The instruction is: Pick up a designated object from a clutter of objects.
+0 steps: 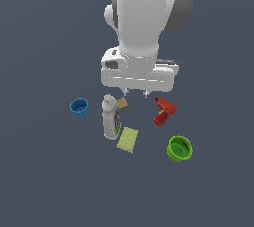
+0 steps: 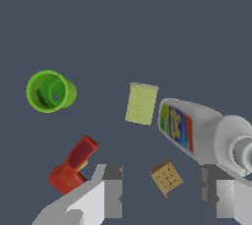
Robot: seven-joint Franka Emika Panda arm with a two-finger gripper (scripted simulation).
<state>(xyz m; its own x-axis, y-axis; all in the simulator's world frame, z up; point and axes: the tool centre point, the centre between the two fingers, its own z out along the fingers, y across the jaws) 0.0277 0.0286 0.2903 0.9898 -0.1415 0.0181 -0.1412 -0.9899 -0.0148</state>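
The jaws (image 1: 135,92) stand apart with nothing between them, hanging above the counter (image 1: 44,181) over the gap between the tan block (image 1: 122,103) and the red drill (image 1: 164,111). In the wrist view the block (image 2: 166,177) shows in the open space between the two fingers (image 2: 112,189), nearer one of them, lying flat and untouched. The white bottle (image 1: 110,117) stands upright just beside the block, cap on top, coloured label facing sideways. The yellow sponge (image 1: 128,139) lies flat close to the bottle's base, apart from it. The green cup (image 1: 179,147) sits well clear of the jaws, toward the exterior view's right and the near edge of the counter, beyond the drill; it is upright and its mouth shows, and it holds nothing. The blue cup (image 1: 80,107) stands alone toward the exterior view's left, also with nothing in it.
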